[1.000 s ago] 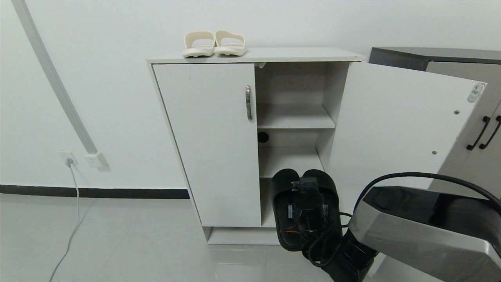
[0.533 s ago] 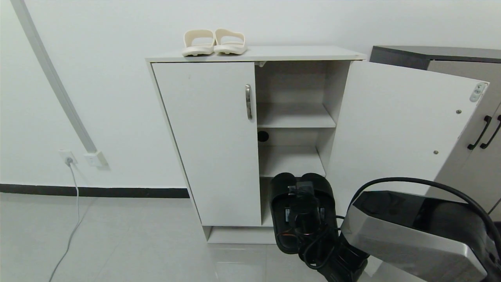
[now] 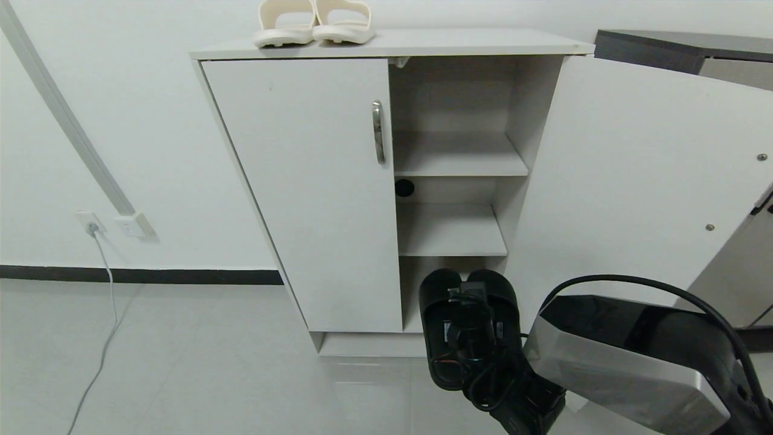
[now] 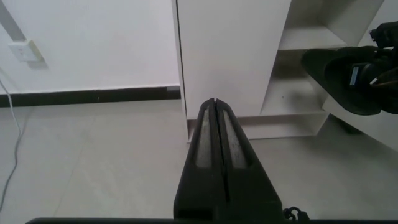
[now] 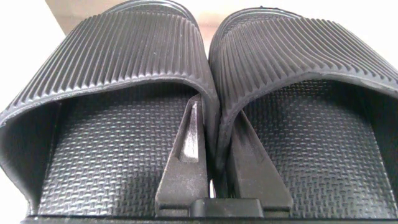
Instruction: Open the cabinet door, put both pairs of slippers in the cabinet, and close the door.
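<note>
cabinet door (image 3: 634, 181): open | black slippers (image 3: 436, 326): paired, held low before the opening | cream slippers (image 3: 311, 24): atop cabinet (image 3: 471, 41)

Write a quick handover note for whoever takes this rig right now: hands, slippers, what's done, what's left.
Right hand: shut on the black slippers, pinching their inner straps, in front of the cabinet at its lowest opening.
Left hand: shut, empty, low over the floor.
Cream slippers: on the cabinet top.
Done: right door open.
Left: shelve both pairs, close the door.
</note>
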{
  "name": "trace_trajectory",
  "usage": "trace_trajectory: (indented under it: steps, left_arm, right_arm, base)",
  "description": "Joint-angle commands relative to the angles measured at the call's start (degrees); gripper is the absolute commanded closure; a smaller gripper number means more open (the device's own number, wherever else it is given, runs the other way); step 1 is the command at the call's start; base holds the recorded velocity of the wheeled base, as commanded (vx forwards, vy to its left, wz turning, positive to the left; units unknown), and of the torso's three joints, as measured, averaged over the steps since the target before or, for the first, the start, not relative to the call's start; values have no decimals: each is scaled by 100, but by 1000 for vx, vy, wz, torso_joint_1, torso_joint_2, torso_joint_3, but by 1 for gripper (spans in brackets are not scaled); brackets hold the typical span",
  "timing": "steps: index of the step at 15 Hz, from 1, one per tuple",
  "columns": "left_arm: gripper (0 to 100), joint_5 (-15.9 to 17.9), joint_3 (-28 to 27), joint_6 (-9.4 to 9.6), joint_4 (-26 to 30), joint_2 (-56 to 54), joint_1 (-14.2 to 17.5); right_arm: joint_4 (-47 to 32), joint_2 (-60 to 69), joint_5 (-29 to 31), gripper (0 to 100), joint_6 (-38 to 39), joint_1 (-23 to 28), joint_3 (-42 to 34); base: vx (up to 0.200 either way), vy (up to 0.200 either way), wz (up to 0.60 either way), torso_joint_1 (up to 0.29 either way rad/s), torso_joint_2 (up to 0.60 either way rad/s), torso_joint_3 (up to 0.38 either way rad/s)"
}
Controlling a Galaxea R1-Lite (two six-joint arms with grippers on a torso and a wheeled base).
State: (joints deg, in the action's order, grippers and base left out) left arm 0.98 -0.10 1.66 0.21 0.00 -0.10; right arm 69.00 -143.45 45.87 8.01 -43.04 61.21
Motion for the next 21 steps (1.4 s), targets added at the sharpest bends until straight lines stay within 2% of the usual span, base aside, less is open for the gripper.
trace_trajectory:
  steps: [1,5,15,21]
  left_arm:
    - [100,-1,1,1,-3,9,1]
    - [100,-1,1,-60,-3,9,1]
    - [100,-1,1,-60,-3,9,1]
    - [100,-1,1,-60,-3,9,1]
  right_arm:
    - [0,-25,1,100,-1,-2,5]
    - [114,-69,18,100,-19,-2,5]
    - [1195,-131,9,100,-581,182,190]
    - [1204,-166,1,100,-643,182,321]
  base:
    - [0,0,0,2,-2,-198]
    - [0,0,0,2,5,-140]
    - [0,0,0,0,0,0]
    - [0,0,0,0,0,0]
